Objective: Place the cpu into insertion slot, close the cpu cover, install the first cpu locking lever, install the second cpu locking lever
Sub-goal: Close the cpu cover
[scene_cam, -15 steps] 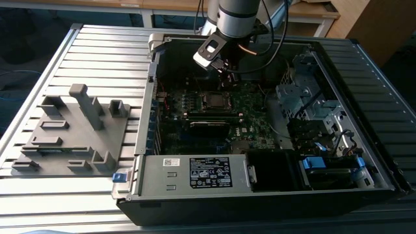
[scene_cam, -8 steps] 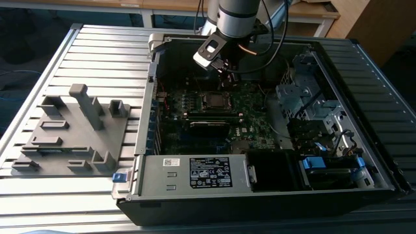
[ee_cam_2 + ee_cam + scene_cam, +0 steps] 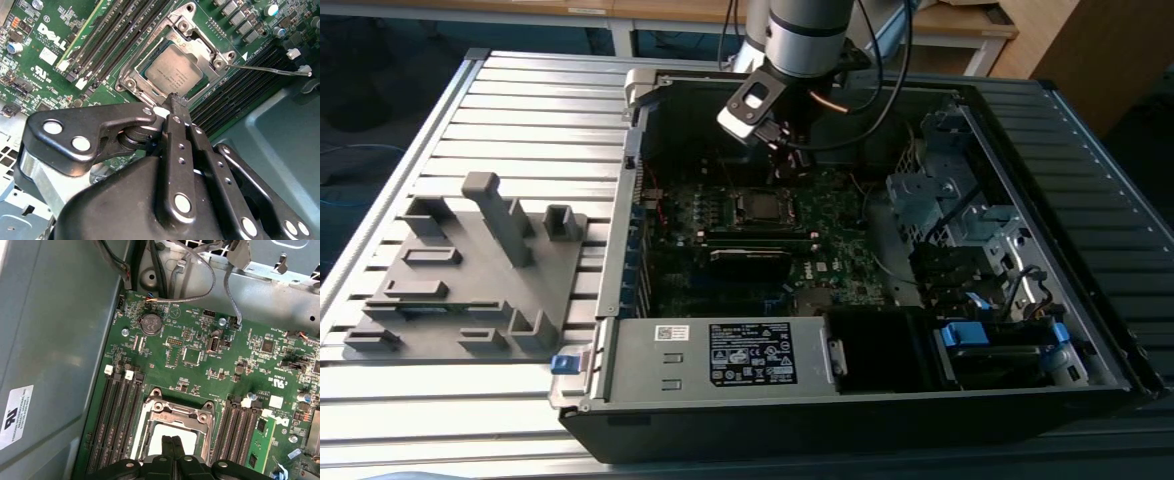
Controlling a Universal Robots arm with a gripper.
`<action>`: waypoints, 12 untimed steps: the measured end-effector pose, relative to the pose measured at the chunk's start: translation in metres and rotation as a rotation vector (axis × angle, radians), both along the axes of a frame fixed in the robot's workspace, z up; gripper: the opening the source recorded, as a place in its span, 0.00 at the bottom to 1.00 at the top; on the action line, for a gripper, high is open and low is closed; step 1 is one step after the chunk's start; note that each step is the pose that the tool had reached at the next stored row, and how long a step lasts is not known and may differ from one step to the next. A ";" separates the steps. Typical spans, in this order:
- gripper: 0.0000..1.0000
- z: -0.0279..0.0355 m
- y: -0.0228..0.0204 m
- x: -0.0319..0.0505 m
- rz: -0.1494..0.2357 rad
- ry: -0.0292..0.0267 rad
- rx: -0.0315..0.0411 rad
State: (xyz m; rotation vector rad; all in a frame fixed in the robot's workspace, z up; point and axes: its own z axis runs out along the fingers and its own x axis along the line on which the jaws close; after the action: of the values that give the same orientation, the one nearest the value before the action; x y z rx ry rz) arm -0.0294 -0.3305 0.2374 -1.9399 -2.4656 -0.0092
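Observation:
The cpu (image 3: 172,72) lies flat in the insertion slot (image 3: 758,205) on the green motherboard, its silver-grey top showing through the cut-out of the cpu cover (image 3: 192,42). The cover lies down over the chip. A thin metal locking lever (image 3: 270,67) sticks out from one socket corner across the black memory slots. My gripper (image 3: 176,102) hangs just above the socket's edge with its black fingers pressed together and nothing between them. In the first wrist view the gripper (image 3: 171,441) sits over the pale cpu (image 3: 155,437) inside the cover (image 3: 177,412).
The open computer case (image 3: 627,260) encloses the board. Long memory slots (image 3: 117,425) flank the socket on both sides. A drive cage (image 3: 947,190) and cables (image 3: 200,270) stand nearby, a power supply (image 3: 720,355) lies in front, and a grey fixture plate (image 3: 467,270) rests outside the case.

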 end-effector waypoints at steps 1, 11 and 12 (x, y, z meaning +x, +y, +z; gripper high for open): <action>0.10 0.0000 0.0000 0.0000 0.006 -0.0002 0.0002; 0.10 -0.0001 0.0000 0.0000 0.033 -0.0009 0.0008; 0.10 0.0000 0.0000 -0.0001 0.033 -0.0009 0.0007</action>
State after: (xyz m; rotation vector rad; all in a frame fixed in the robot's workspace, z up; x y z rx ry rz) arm -0.0295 -0.3305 0.2374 -1.8985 -2.4979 -0.0108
